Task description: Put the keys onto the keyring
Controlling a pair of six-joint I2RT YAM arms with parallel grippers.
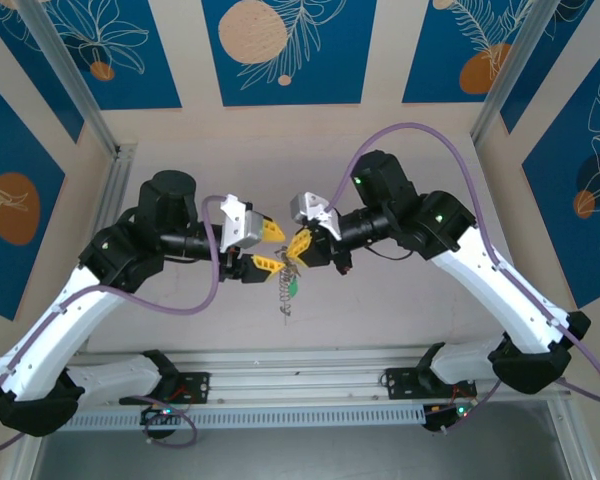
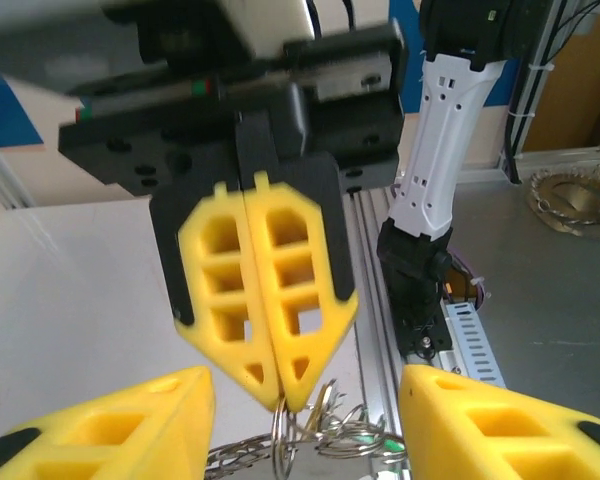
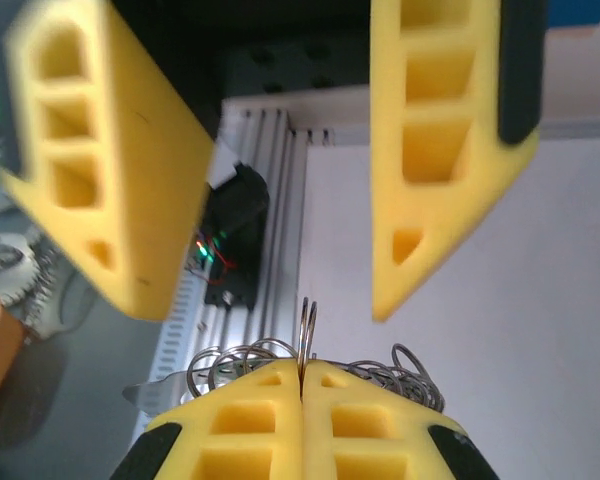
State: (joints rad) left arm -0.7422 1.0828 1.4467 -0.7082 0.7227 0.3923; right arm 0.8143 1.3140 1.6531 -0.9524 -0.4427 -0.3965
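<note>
Seen from above, the two arms meet over the middle of the pale bench [image 1: 400, 320]. The left gripper [image 1: 270, 247] has its yellow fingers spread, their tips just beside the right gripper [image 1: 298, 245], which is pressed together on the top of the keyring [image 1: 285, 295]. From that pinch the keyring trails toward the arm bases as a thin silvery strand with a small green tag [image 1: 294, 287] at its side; whether its lower end rests on the bench cannot be told. In the left wrist view, the left gripper [image 2: 302, 400] shows its own fingers [image 2: 110, 430] wide apart at the lower corners. Between them the right gripper [image 2: 280, 385] points downward, closed, with a thin metal ring of the keyring [image 2: 325, 440] caught at its tip and more wire loops bunched below. Behind it the right arm's white link [image 2: 435, 150] rises beside an aluminium rail [image 2: 372, 300]. In the right wrist view, the right gripper [image 3: 302, 375] sits at the bottom, its two halves flat against each other. A thin ring of the keyring [image 3: 308, 320] stands upright out of the seam, with further loops on either side. The left gripper [image 3: 270, 300] is spread above, one finger on each side of that ring and apart from it.
</note>
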